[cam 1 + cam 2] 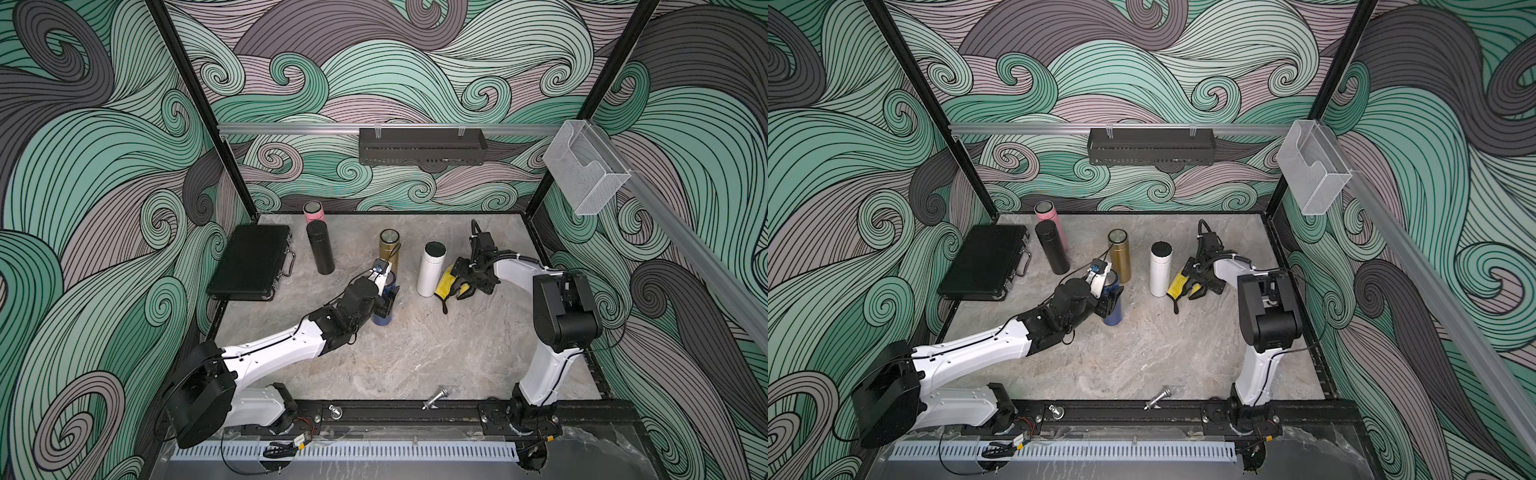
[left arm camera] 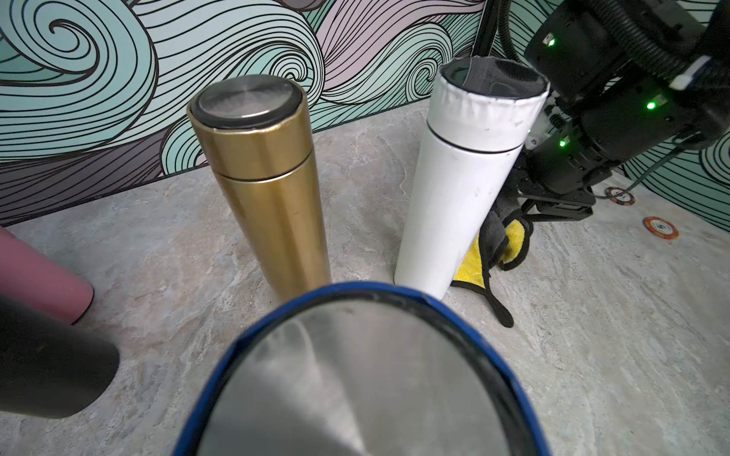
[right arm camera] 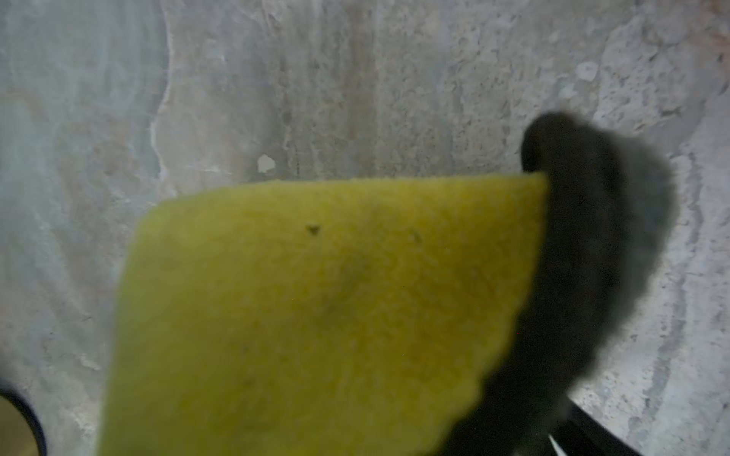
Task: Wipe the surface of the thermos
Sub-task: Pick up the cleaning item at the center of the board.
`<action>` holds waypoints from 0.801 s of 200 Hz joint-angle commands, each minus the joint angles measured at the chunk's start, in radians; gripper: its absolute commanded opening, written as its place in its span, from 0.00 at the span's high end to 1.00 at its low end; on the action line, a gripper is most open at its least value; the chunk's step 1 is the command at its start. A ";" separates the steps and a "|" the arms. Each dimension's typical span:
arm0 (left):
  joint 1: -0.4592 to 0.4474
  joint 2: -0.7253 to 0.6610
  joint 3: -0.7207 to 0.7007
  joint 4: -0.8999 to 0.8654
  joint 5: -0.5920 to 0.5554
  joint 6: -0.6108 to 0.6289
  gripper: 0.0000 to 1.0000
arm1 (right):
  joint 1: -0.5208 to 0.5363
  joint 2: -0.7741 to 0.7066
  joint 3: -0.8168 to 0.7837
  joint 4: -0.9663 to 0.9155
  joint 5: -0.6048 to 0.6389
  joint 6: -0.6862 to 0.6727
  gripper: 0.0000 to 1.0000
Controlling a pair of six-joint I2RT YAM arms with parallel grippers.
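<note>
- Clenching the left gripper (image 1: 388,301) around the blue thermos (image 1: 382,320), pinning it upright between the fingers on the table (image 1: 415,353), probably to steady it for wiping.
- Hovering the right gripper (image 1: 465,289) with fingers released and spread wide, directly over the yellow cloth (image 1: 444,284), seemingly lining up a pinch.
- Crowding things: white thermos (image 1: 431,270) just beside the spread fingers, gold thermos (image 1: 389,249) just beyond the clenched ones, so risking a knock.
- Needing the cloth gripped first, then carried to the pinned thermos.
</note>
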 commanded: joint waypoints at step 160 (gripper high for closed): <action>0.035 0.006 -0.011 0.083 -0.030 -0.107 1.00 | 0.010 -0.377 -0.309 -0.038 -0.075 -0.101 1.00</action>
